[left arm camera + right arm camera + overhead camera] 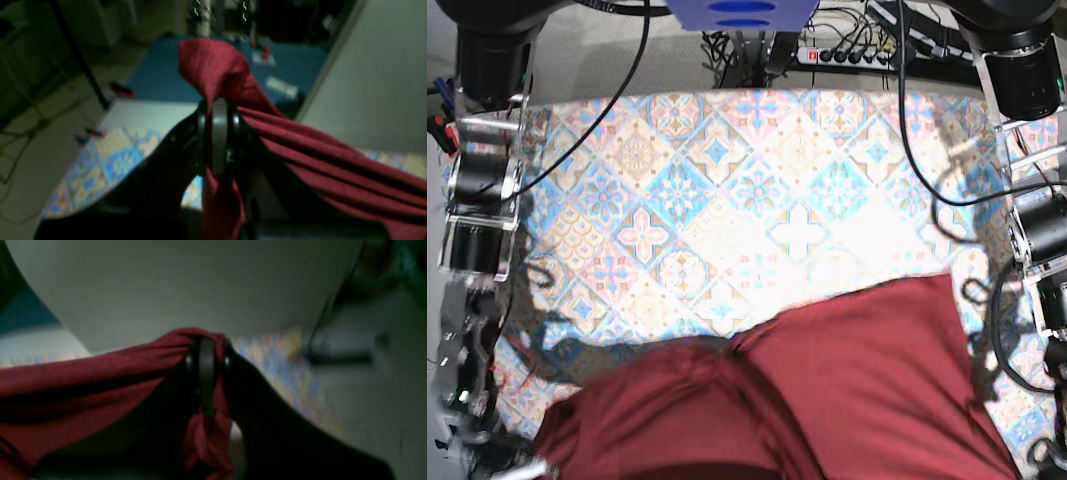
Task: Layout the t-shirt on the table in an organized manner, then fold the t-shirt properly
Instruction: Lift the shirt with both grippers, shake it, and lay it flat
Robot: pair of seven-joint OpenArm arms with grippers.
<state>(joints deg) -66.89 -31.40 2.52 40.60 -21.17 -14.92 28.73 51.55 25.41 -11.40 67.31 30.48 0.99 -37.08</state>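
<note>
The dark maroon t-shirt (827,390) hangs stretched across the near part of the table (727,190), with one upper corner near the right edge and folds sagging in the middle. In the left wrist view my left gripper (217,113) is shut on a bunched edge of the t-shirt (333,163), which runs taut to the right above the patterned table (100,160). My right gripper (206,346) is shut on another bunch of the t-shirt (83,373), which stretches off to the left. Both grippers lie at the bottom corners of the base view, mostly hidden.
Arm columns stand along the table's left side (482,180) and right side (1037,200). A power strip (857,55) and cables lie behind the far edge. A blue floor mat (160,76) and a black stand leg (80,56) are beyond the table.
</note>
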